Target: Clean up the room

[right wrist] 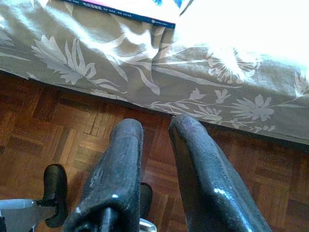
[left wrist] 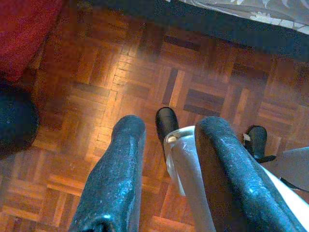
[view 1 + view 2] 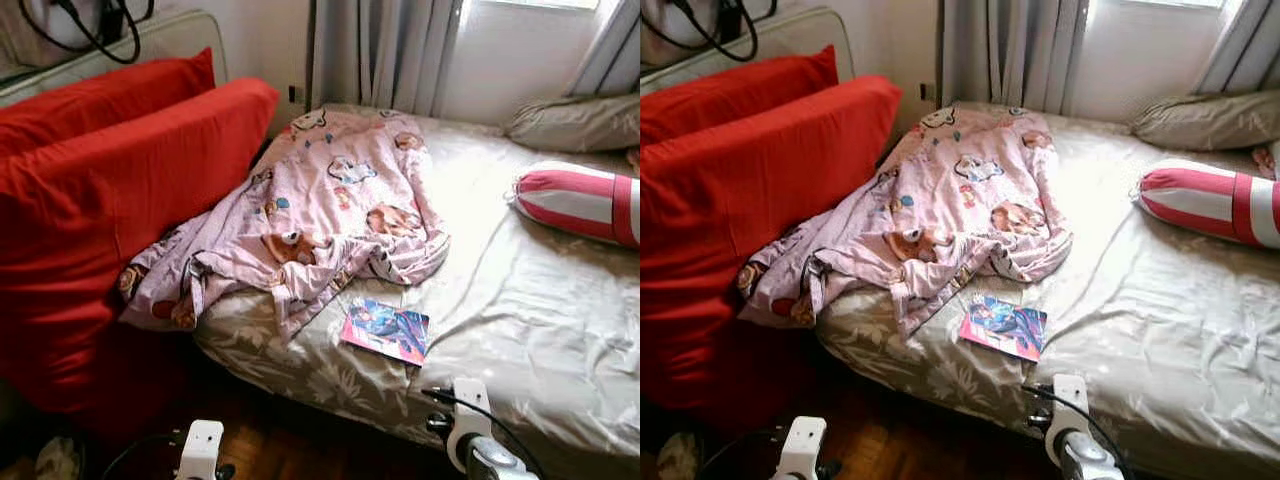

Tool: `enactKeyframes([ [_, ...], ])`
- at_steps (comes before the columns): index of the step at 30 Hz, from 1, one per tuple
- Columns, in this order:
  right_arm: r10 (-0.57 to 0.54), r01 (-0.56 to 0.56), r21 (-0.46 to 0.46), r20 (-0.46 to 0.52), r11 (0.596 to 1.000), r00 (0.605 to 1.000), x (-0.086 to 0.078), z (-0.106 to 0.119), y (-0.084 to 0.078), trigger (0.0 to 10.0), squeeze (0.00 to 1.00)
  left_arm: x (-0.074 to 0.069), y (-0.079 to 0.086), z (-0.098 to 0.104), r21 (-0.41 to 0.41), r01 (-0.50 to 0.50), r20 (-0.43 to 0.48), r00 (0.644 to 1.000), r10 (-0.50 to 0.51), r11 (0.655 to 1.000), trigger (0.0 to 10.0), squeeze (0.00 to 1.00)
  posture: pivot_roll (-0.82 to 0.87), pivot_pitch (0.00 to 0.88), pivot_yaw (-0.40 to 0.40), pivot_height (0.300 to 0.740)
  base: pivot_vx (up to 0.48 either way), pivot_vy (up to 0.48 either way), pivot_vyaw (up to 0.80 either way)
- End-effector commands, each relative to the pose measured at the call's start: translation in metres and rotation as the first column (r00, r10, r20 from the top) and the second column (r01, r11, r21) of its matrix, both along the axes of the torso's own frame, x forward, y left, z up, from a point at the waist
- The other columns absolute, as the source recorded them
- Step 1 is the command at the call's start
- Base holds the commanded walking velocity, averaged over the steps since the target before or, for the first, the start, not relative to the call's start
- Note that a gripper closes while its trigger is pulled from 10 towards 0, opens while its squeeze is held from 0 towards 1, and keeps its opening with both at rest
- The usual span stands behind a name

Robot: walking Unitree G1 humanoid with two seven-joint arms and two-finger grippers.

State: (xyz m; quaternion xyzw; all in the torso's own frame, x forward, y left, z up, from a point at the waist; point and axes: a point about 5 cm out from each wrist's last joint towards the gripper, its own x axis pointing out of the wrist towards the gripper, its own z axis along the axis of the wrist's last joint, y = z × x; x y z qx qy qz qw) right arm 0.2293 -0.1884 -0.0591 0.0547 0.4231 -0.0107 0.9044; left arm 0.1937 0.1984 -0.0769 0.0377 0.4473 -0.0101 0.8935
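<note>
Thin pink-and-blue picture book (image 3: 386, 331) lies flat near the floral grey bedsheet's (image 3: 540, 330) front edge, long axis along it, just ahead of right gripper (image 1: 154, 140), fingers slightly parted, empty; left gripper (image 2: 166, 145) farther, parted too.

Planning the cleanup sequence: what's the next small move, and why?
Probably raise the right end effector toward the pink-and-blue flat book. It lies near the floral beige bed's edge, just above that end effector, which hangs open and empty over the parquet floor.
</note>
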Motion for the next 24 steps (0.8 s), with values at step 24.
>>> enactKeyframes([
  [24,0.000,0.000,0.022,0.006,1.000,1.000,-0.0007,-0.0003,0.0011,10.0,0.00,0.0022,-0.0108,-0.0009,-0.003,0.029,-0.017,0.999,-0.029,1.000,10.0,0.00,0.06,0.000,-0.053,0.740,0.210,0.000,0.20],
])
